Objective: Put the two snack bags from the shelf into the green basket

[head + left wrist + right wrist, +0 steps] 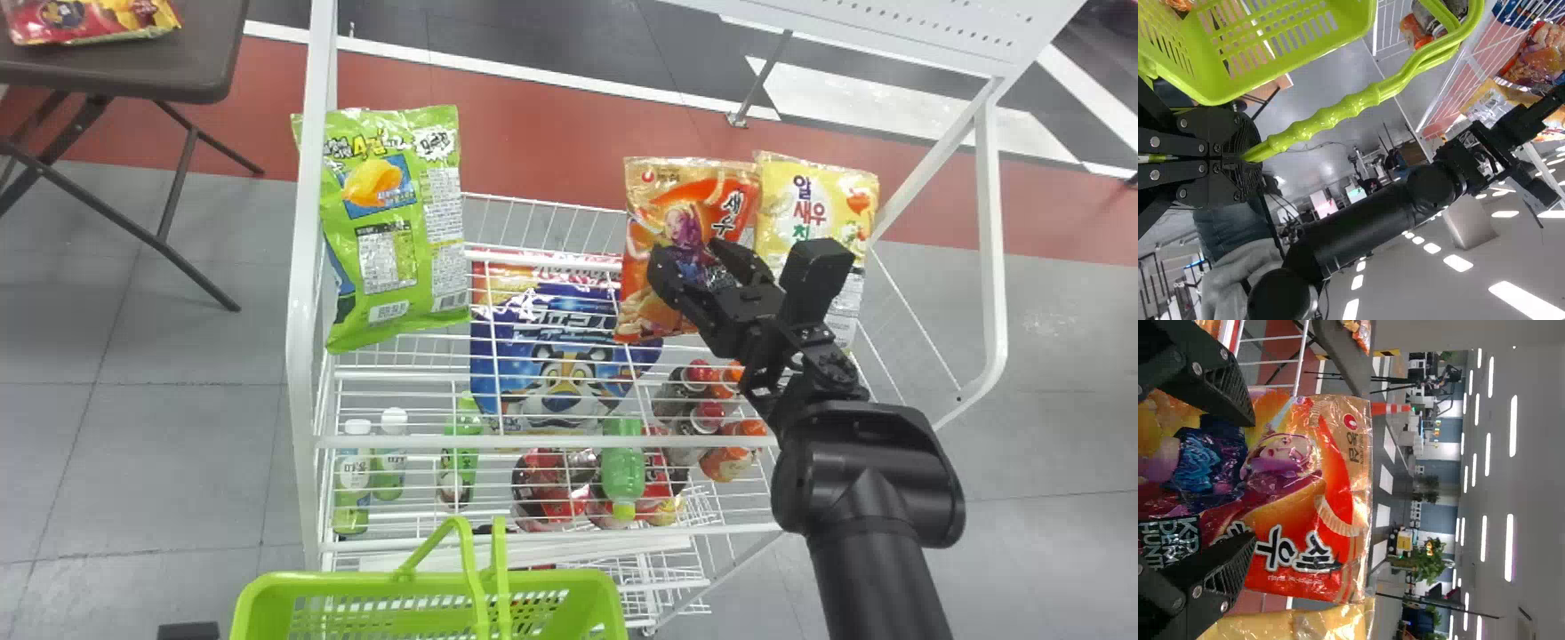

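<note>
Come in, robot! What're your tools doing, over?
Left tool shut on basket handle. Right tool open at orange snack bag, not gripping. Yellow snack bag close beside it, might get bumped.

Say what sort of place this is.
Probably a mock shop in a robotics lab: a white wire rack holding shiny snack bags, a lime-green plastic shopping basket, and an orange-and-white striped traffic cone behind.

Dark table (200,67), red-and-yellow packet (89,20) on top, two white-capped bottles (355,471) side by side, striped cone (1390,408), leafy plant (1429,565).
</note>
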You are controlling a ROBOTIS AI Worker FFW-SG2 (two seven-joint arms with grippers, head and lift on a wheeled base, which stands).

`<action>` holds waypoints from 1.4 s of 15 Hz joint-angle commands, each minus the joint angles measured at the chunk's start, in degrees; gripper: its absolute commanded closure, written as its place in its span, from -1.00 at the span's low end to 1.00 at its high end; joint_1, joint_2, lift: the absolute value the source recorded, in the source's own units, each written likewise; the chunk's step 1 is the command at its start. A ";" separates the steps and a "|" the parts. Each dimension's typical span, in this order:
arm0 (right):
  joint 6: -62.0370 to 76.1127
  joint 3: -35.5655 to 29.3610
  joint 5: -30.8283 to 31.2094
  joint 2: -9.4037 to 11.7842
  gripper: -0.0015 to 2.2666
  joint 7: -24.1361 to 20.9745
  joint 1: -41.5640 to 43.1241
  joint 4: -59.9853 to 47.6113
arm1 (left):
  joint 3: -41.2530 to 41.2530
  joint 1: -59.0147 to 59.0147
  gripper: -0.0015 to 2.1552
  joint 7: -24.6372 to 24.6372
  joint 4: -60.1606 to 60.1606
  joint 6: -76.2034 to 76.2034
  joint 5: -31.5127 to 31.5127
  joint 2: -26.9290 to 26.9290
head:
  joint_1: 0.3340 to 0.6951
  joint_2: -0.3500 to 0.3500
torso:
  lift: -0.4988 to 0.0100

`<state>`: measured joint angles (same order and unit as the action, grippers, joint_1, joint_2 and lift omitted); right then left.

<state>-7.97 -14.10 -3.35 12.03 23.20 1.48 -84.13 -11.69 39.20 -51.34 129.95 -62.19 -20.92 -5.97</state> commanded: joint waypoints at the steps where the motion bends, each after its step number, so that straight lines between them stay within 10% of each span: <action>1: -1.13 1.09 0.18 0.01 0.61 0.09 0.28 -0.16 | 0.08 0.00 0.94 0.01 -0.05 0.00 0.00 0.09 | 1.00 -1.00 | 0.95; 3: -0.96 1.27 0.01 0.01 0.98 0.18 0.28 -0.51 | 0.08 0.00 0.94 0.18 -0.22 0.18 0.00 0.17 | 1.00 -1.00 | 0.95; 14: 1.15 -1.02 -5.26 -0.26 0.98 0.09 -10.88 -18.44 | 0.08 0.09 0.94 0.10 -0.05 0.53 0.00 0.09 | 1.00 -1.00 | 0.95; 21: -31.19 -10.78 -15.72 -3.51 0.98 6.07 -24.95 -45.51 | 0.17 0.00 0.94 0.54 -0.13 0.70 0.00 0.26 | 1.00 -1.00 | 0.95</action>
<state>-29.08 -22.33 -17.08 9.67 28.19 -21.57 -125.05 -11.50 39.21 -50.80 130.01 -61.59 -20.92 -5.78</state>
